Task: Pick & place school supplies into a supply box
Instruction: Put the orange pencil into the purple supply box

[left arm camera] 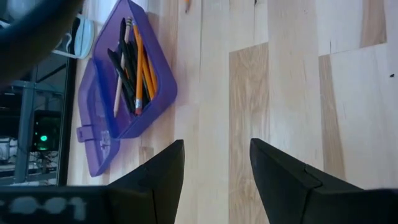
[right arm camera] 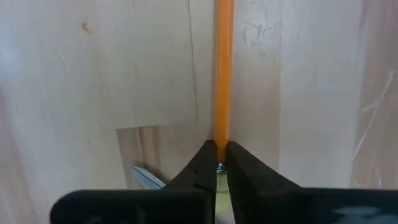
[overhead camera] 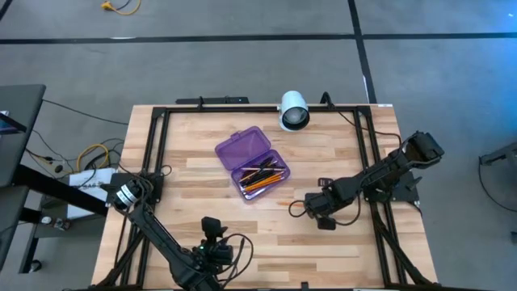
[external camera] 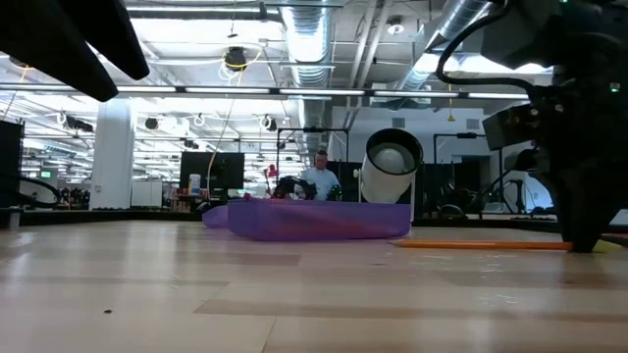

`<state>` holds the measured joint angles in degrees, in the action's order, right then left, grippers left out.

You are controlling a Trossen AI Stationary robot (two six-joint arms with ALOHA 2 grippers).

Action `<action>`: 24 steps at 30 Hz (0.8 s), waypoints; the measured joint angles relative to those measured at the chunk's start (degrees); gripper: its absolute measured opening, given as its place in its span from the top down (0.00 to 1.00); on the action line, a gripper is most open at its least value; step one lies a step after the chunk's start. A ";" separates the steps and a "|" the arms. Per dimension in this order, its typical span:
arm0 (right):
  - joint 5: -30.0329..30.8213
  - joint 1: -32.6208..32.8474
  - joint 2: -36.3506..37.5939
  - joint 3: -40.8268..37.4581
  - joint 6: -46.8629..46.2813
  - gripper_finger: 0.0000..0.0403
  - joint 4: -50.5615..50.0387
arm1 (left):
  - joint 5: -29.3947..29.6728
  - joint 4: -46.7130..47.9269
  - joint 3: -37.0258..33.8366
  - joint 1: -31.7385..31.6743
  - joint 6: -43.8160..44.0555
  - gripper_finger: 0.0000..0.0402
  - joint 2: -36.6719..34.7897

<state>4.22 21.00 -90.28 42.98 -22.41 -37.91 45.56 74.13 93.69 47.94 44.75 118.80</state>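
Now orange pencil (right arm camera: 223,74) pinched by right gripper (right arm camera: 221,163) on table (overhead camera: 339,242), at 4 o'clock from supply box (overhead camera: 252,162), for lifting; left gripper (left arm camera: 214,180) spread, parked at 7 o'clock.

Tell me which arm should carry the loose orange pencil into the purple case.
Right. The right tool is already shut on the thin orange pencil lying on the wooden table, beside the open translucent purple plastic case. The left tool hangs open and empty near the table's front edge.
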 joint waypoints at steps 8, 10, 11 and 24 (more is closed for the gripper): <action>1.46 2.16 0.00 -0.15 0.61 0.99 1.45 | 0.16 -0.07 0.00 -0.04 0.45 0.56 0.00; 2.62 2.71 -0.02 -0.15 0.61 0.99 2.05 | 0.15 -0.07 0.00 -0.04 0.49 0.56 0.00; 3.37 3.14 -0.06 -0.15 0.61 0.99 2.33 | 0.15 -0.07 0.00 -0.04 0.53 0.56 0.00; 18.73 9.55 -0.26 -0.02 5.89 1.00 9.16 | 0.13 5.32 0.00 -0.03 5.02 0.56 0.00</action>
<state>22.95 30.55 -90.54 42.96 -16.53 -28.75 45.69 79.45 93.69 47.91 49.77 118.80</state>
